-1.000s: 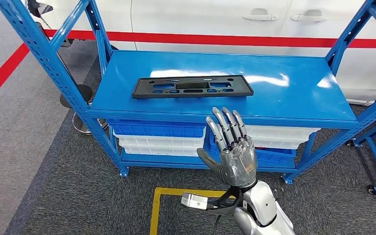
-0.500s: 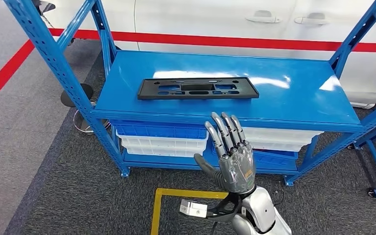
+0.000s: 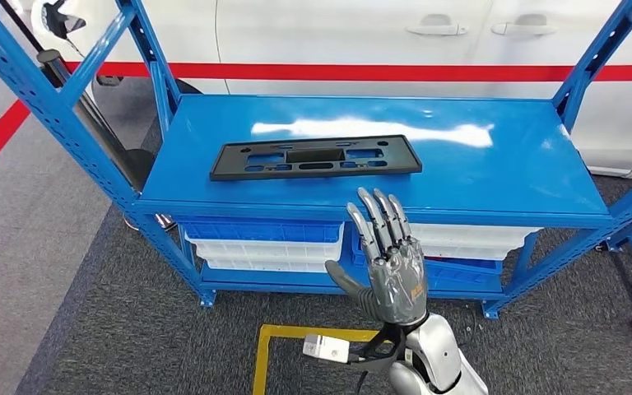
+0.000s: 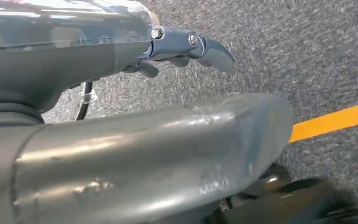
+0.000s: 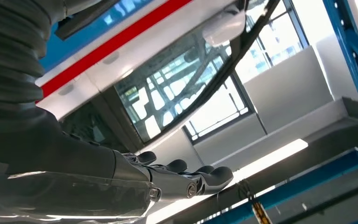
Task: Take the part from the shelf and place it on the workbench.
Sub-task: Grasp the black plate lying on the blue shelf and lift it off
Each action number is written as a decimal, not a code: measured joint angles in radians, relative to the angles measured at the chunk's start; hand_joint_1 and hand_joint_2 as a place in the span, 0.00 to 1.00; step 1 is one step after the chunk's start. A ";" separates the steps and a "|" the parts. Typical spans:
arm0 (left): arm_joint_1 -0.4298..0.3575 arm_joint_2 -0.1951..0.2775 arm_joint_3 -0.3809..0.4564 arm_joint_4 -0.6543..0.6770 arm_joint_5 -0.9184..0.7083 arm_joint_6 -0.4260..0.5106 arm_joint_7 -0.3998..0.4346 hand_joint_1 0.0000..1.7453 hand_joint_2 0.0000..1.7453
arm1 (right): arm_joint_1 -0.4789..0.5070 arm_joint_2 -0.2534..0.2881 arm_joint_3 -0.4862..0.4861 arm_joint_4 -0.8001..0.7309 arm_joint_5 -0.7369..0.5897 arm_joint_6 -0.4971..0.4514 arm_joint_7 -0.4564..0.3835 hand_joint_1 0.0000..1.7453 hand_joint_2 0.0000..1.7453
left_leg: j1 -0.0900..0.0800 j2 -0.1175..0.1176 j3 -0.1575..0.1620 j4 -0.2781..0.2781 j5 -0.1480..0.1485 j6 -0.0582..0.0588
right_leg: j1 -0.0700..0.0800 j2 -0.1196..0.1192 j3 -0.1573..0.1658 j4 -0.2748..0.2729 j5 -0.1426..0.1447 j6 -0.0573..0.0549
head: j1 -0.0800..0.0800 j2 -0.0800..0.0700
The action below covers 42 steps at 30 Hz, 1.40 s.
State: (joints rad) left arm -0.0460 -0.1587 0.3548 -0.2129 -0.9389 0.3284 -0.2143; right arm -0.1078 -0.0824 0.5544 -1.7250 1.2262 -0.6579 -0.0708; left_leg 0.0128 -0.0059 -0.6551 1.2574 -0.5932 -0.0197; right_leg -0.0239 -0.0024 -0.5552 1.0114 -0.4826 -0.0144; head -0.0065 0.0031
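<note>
Fingers point(image 3: 378, 222) of the right hand point(image 3: 388, 263) were stretched out straight and slightly apart, thumb set off to one side, with nothing held; the right wrist view agreed, showing them extended and bare. That hand stood raised in front of the blue shelf point(image 3: 494, 173), overlapping its front edge in view, fingertips pointing up toward the shelf top. The left hand point(image 4: 186, 46) appeared in the left wrist view hanging over grey carpet point(image 4: 307, 56) beside an orange floor line point(image 4: 335, 119); its fingers looked loosely extended with nothing in them, though much of that hand was hidden behind its own cover.

The part point(image 3: 315, 157), a flat black plastic panel with several cut-out openings, lay on the top level of the shelf, toward the left half and near the front edge. Its long axis ran across the shelf, roughly parallel to that front edge, one end pointing toward the left upright point(image 3: 49, 107) and the other toward the middle of the shelf.

By my reading, the job was in its reach stage: nothing was grasped yet, and the workbench was not to be seen. The next move would call for carrying the right hand forward and up over the shelf edge, then closing on the panel's near long edge.

Blue and white bins point(image 3: 267, 239) sat on the level beneath, and a white car point(image 3: 362, 37) stood behind.
</note>
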 joint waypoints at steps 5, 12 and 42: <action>0.001 0.000 0.000 0.000 -0.013 -0.005 0.012 0.00 0.00 | -0.023 0.000 0.000 0.057 -0.016 0.068 0.033 0.00 1.00 | -0.001 0.000 0.000 -0.117 0.148 0.005 | 0.002 0.004 0.040 0.002 -0.032 0.010 | 0.000 0.000; -0.003 0.000 -0.001 0.000 -0.026 -0.011 0.024 0.00 0.00 | -0.040 0.001 0.000 0.123 -0.032 0.086 0.039 0.00 1.00 | -0.003 -0.001 0.051 -0.227 0.154 0.047 | 0.004 0.001 0.032 0.039 -0.073 0.043 | 0.004 0.000; -0.005 -0.001 -0.003 0.000 -0.036 -0.022 0.028 0.00 0.00 | -0.015 0.001 -0.003 0.172 -0.033 0.091 0.051 0.00 1.00 | 0.003 0.000 0.064 -0.230 0.146 0.039 | 0.005 0.002 -0.003 0.022 -0.020 0.041 | 0.007 0.000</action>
State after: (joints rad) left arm -0.0507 -0.1595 0.3516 -0.2125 -0.9748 0.3067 -0.1863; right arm -0.1231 -0.0816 0.5510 -1.5534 1.1933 -0.5667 -0.0195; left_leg 0.0159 -0.0060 -0.5909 1.0271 -0.4468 0.0193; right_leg -0.0192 -0.0003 -0.5585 1.0333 -0.5028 0.0262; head 0.0008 0.0031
